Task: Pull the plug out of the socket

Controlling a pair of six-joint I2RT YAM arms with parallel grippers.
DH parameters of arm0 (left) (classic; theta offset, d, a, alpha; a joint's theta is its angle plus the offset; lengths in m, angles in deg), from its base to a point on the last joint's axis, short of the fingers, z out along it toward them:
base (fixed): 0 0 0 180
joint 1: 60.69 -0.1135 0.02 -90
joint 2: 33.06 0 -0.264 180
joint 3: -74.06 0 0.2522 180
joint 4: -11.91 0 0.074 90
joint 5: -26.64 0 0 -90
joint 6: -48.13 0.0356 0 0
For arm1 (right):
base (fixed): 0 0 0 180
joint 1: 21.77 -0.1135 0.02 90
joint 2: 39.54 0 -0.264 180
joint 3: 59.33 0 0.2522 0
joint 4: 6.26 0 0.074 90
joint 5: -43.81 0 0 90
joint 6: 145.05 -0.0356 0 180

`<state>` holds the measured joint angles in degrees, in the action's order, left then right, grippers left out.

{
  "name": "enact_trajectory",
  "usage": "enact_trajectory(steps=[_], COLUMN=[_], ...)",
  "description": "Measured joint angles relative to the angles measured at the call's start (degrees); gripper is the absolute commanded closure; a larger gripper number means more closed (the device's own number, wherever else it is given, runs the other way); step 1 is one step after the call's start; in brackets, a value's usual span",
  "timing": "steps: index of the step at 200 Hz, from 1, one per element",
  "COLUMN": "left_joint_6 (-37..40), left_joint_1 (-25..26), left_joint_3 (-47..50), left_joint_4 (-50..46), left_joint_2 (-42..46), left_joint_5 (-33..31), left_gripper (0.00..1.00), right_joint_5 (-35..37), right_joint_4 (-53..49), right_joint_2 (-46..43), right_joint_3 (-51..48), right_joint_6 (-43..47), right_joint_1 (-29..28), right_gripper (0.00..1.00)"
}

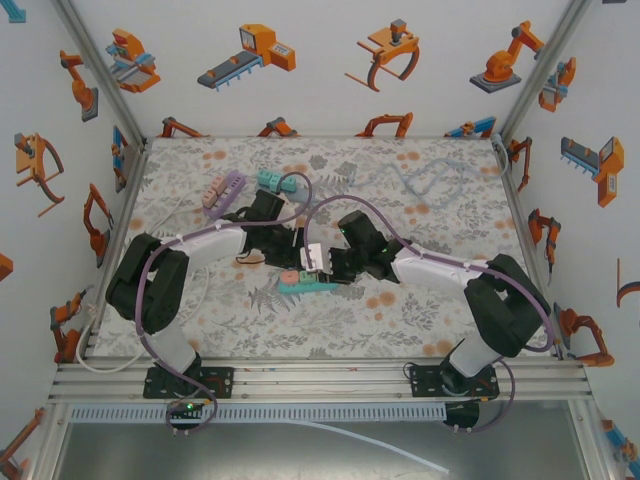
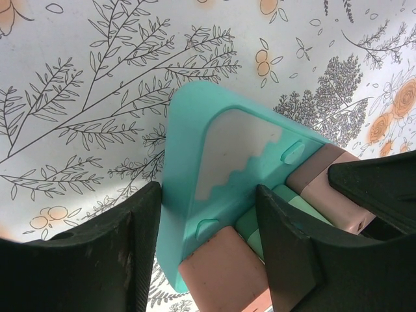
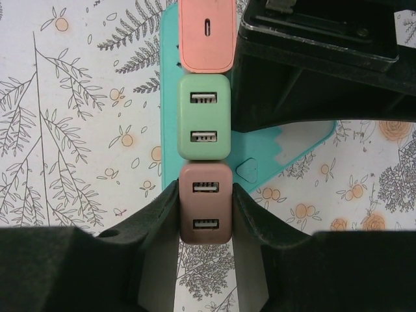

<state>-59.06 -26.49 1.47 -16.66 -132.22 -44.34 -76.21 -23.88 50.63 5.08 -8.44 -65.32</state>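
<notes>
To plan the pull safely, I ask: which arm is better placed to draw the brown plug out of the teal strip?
Right. The right gripper is closed on the brown plug. The left gripper straddles the end of the teal strip, seemingly holding it steady.

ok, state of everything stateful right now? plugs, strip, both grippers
teal strip: flat on table
brown plug: in strip, clamped
green plug: in strip, free
pink plug: in strip
right gripper: shut on brown plug
left gripper: fingers astride strip end, grip unclear
</notes>
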Motion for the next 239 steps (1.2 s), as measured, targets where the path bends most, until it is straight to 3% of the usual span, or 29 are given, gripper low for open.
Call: enact_trajectory(steps=[70, 239], left_joint_6=[-3.56, -1.97], left_joint_1=[0.39, 1.99], left_joint_3=[-2.05, -10.62], left_joint_4=[-1.25, -8.15], left_joint_2=[-1.38, -8.37], left_joint_5=[-1.64, -0.13], left_gripper=[0.55, 0.55], right_joint_5=[0.07, -0.22], right_joint_4=[-2.47, -6.99], right_joint_2=[-0.31, -0.83], right_joint_3=[0.74, 2.58], right_joint_6=[1.57, -0.22], right_joint_1=[0.68, 2.36], right_gripper=[0.94, 0.99])
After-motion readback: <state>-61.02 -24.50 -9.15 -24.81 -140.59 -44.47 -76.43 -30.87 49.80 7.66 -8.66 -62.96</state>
